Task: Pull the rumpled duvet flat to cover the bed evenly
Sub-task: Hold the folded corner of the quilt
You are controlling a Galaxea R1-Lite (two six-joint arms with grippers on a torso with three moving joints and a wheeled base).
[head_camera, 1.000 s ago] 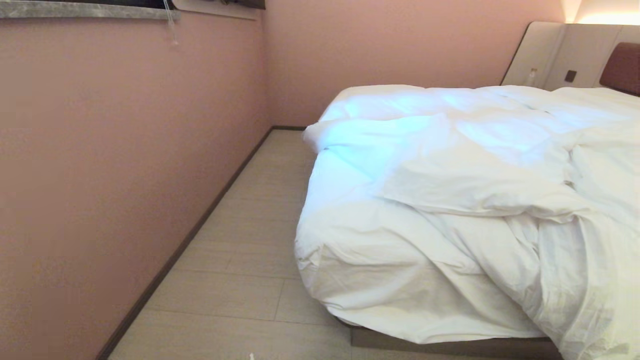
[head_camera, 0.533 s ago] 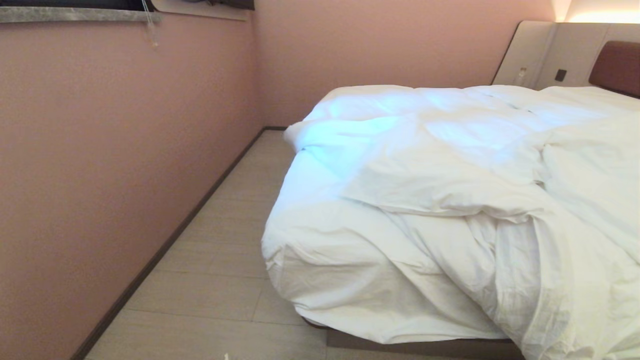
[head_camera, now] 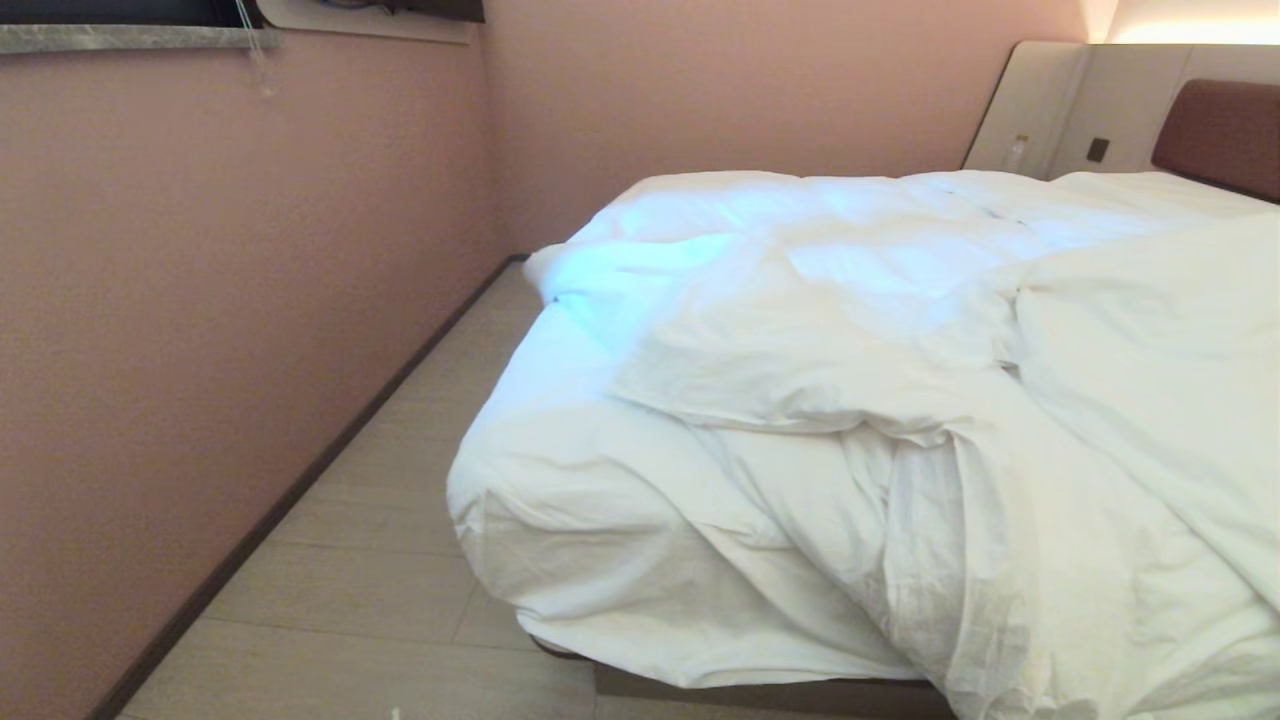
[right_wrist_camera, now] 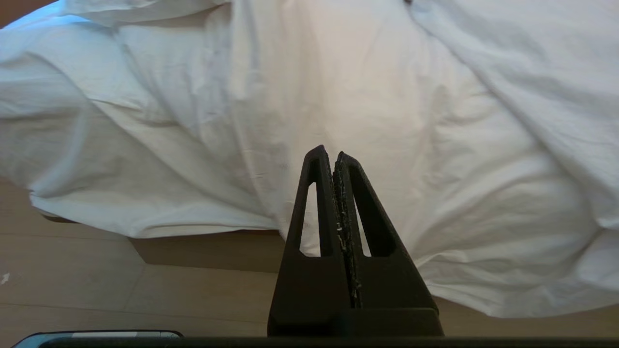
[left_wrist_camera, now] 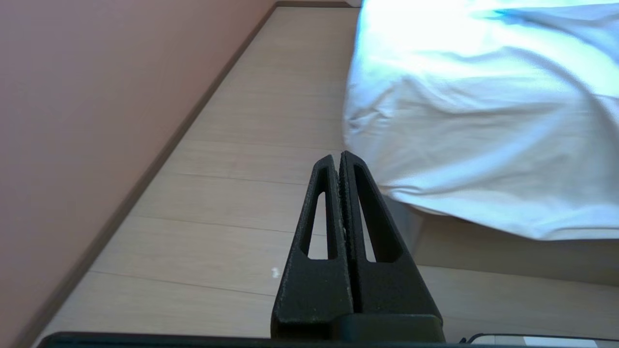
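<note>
The white duvet (head_camera: 850, 400) lies rumpled and bunched across the bed (head_camera: 760, 695), hanging over the near foot corner in folds. A brown headboard (head_camera: 1215, 135) shows at the far right. Neither arm appears in the head view. My left gripper (left_wrist_camera: 339, 157) is shut and empty, held over the floor just short of the bed's corner, where the duvet (left_wrist_camera: 483, 121) overhangs. My right gripper (right_wrist_camera: 332, 154) is shut and empty too, pointing at the duvet (right_wrist_camera: 387, 96) draped over the foot of the bed, apart from it.
A pink wall (head_camera: 200, 350) runs along the left with a dark skirting board. A strip of pale wood floor (head_camera: 400, 520) lies between wall and bed. Beige panels (head_camera: 1060, 110) flank the headboard. A grey window sill (head_camera: 110, 38) sits high on the left.
The whole head view has shifted left across the frames, so the camera has moved right along the foot of the bed. The duvet itself has not moved.
</note>
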